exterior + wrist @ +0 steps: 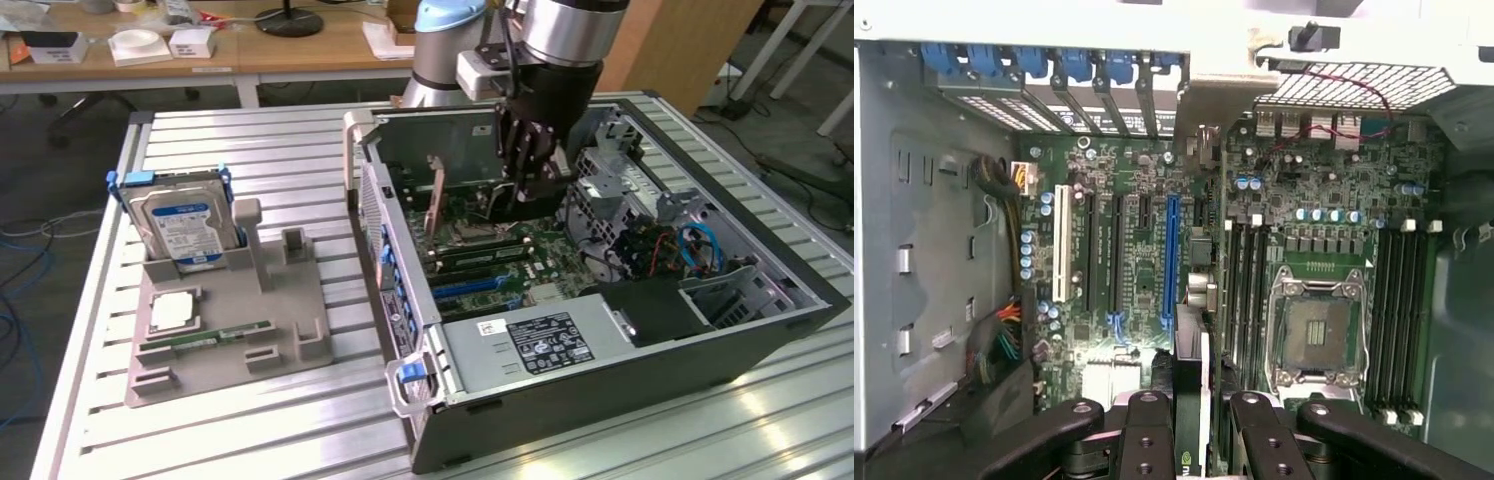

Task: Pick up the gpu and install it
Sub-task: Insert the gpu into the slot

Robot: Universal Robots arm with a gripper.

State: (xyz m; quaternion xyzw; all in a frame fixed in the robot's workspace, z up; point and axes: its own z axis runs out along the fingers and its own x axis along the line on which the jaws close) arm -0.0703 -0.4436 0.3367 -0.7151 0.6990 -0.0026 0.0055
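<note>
This is a robotics lab or workshop. A desk (pixel 240 140) of ribbed aluminium profiles carries an open computer case (pixel 747 330) and a grey moulded fixture (pixel 254 330) holding loose parts, a hard drive (pixel 187 225) among them. A robot arm (pixel 561 30) reaches into the case, its pincer (pixel 531 180) gripping the gpu (pixel 514 208) above the motherboard (pixel 1144 250). Behind stand wooden desks (pixel 294 50) strewn with boxes, and cables (pixel 27 240) trail across the floor.

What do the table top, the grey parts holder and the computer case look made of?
Table top: bare metal, probably aluminium; ribbed slats with a dull sheen.
Parts holder: matte grey plastic, possibly printed; flat, unreflective.
Computer case: sheet steel, seemingly; thin, folded grey panels.
</note>
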